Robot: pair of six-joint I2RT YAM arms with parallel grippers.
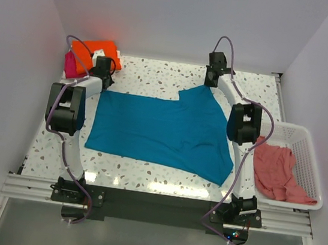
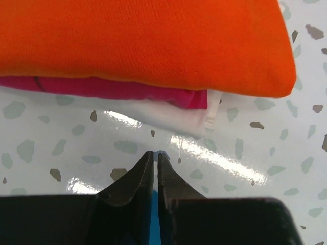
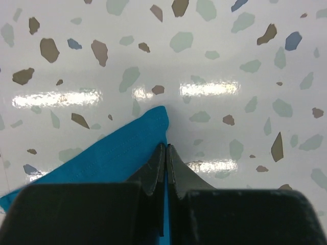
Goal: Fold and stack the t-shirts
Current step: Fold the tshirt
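A teal t-shirt lies spread flat in the middle of the table. My left gripper is at its far left corner, jaws nearly together with a strip of teal cloth between them. My right gripper is at the shirt's far right tip, shut on the teal hem. Just beyond the left gripper sits a folded stack, an orange t-shirt on top of a magenta one. A salmon t-shirt lies crumpled in the basket.
The white mesh basket stands at the table's right edge. A white cloth sticks out from under the folded stack. White walls close in the left, back and right sides. Speckled tabletop shows beyond the right gripper.
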